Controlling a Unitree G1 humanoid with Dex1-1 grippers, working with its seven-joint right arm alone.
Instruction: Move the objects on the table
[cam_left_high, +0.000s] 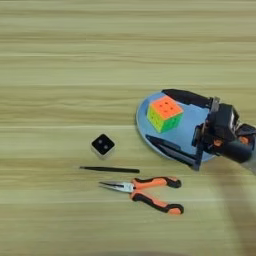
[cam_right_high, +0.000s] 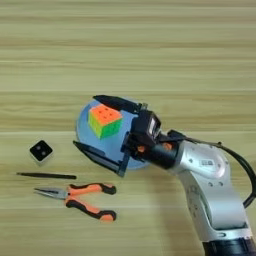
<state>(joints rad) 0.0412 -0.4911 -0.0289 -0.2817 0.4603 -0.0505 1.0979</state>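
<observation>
Your bench (cam_left_high: 60, 60) fills both views, a wide light-wood top with long straight grain bands running across, and nothing of the room shows past it. The right eye view gives you the silver forearm (cam_right_high: 212, 192) rising from the bottom right corner with a black cable looping beside it; the left eye view cuts the arm off at the right edge and shows only the black wrist end. Next in size is a pale blue round plate (cam_left_high: 192, 127) lying flat on the bench right of centre, partly covered by the arm's end. Your gripper (cam_right_high: 102, 125) is spread wide over that plate, one black finger along the plate's far rim and the other along its near rim, with the puzzle cube (cam_left_high: 164, 113) sitting between them on the plate, orange face up, green and yellow sides showing; neither finger touches the cube. Well apart from the plate, nearer you, the pliers (cam_left_high: 145, 192) lie flat with orange-and-black handles pointing right and the closed nose pointing left. Just beyond them lies the thin black rod (cam_left_high: 109, 170), parallel to the grain. Beyond the rod's left half sits a small black cube with white dots (cam_left_high: 103, 145).
</observation>
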